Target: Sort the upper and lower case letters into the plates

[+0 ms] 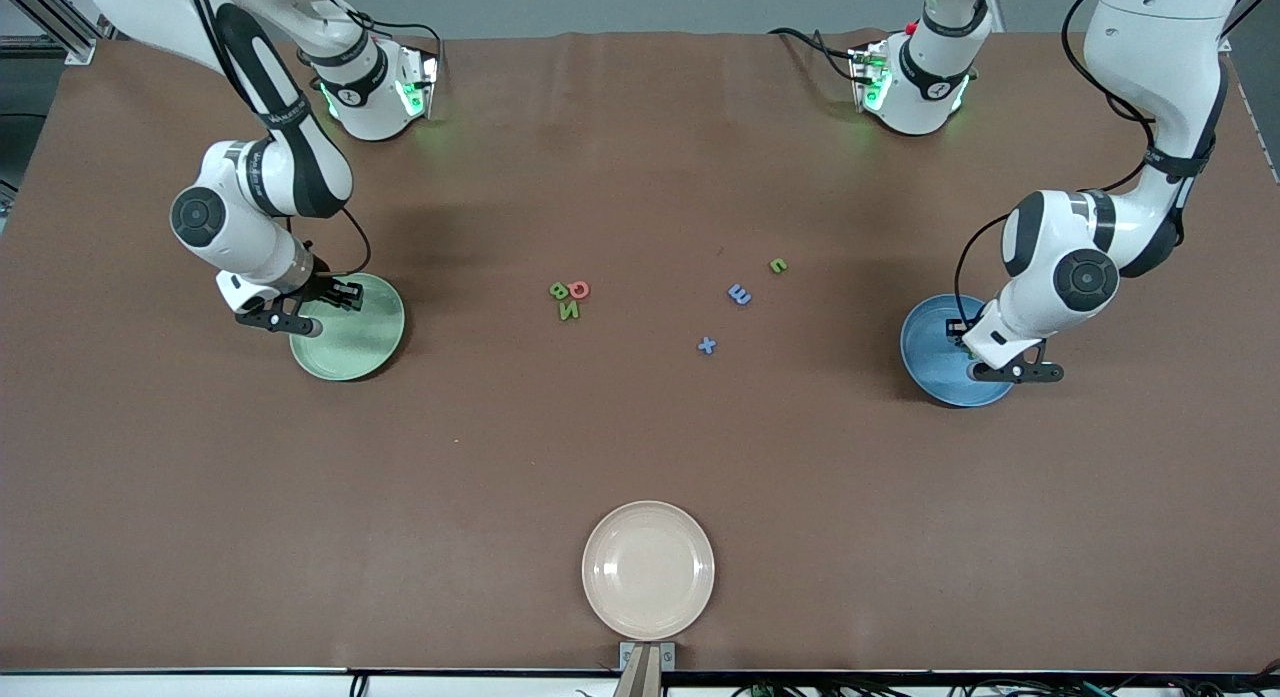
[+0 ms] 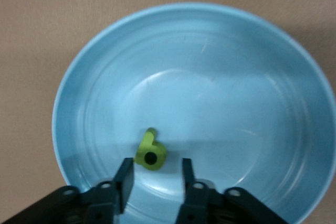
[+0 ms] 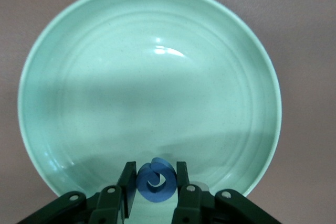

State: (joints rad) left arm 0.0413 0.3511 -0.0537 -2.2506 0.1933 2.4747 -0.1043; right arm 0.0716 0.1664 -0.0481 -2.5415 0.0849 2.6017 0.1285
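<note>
Nearest the front camera sits the cream plate [image 1: 648,570], bare, at the tabletop's [image 1: 640,447] edge and no part of the sort. Farther up, in the middle of the tabletop, lie the loose letters: the blue x [image 1: 707,345], then the blue m [image 1: 740,295] and the green u [image 1: 778,266] toward the left arm's end, and a tight cluster of green N [image 1: 568,311], green B [image 1: 559,291] and red O [image 1: 579,290], touching one another, toward the right arm's end.

Both arms appear to be at the drop step. The left hand [image 2: 155,178] hangs low over the blue plate [image 1: 925,362], its fingers parted, and the green p [image 2: 150,153] lies on the plate's floor just between and past the fingertips, free of them as far as the wrist view shows. The right hand [image 3: 156,182] is over the pale green plate [image 1: 365,352] near its rim, its fingers closed on the blue C [image 3: 156,181], which is not yet let go.

Next, by my reading, the right hand must open to drop the C, and the left must lift straight up without catching the p. Each then goes to the middle; the packed N, B and O will need a careful pick of one letter.

Both arms reach out from their bases with elbows bent, wrists turned down, hands pointing at the plates.
</note>
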